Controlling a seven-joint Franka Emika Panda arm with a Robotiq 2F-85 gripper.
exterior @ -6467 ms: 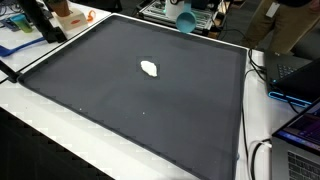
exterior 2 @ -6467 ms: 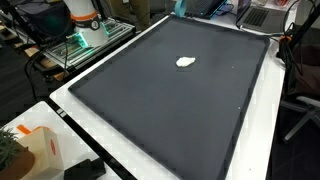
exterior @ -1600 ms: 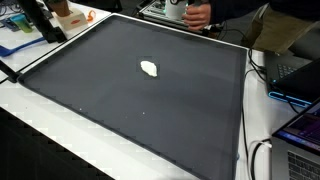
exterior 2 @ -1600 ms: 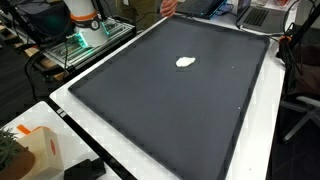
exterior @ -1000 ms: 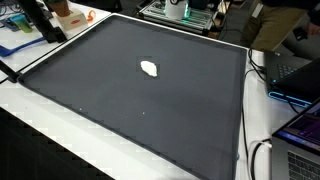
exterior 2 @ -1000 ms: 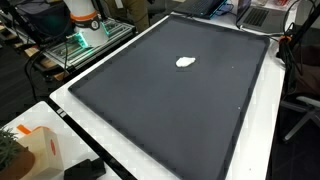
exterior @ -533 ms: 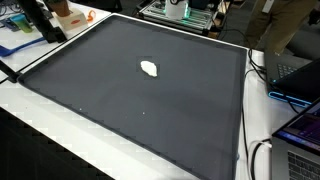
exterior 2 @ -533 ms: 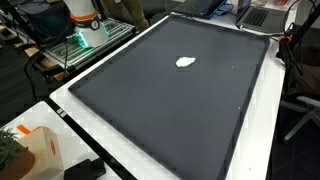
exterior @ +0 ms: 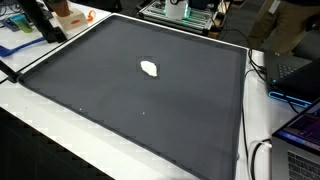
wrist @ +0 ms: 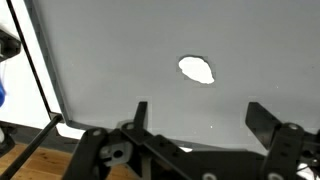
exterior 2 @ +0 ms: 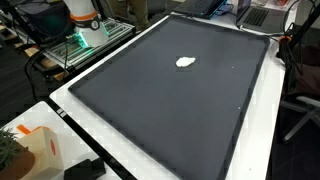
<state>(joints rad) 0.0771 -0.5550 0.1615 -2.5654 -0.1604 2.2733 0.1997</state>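
White blob, smooth, oval, flat on matte dark mat; hand spread wide apart, empty.

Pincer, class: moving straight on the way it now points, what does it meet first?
Likely the dark mat, close beside the white lump; the open pincer holds nothing, and depth is unclear.

A small white crumpled lump lies on a large dark grey rectangular mat, just twelve o'clock of its middle.
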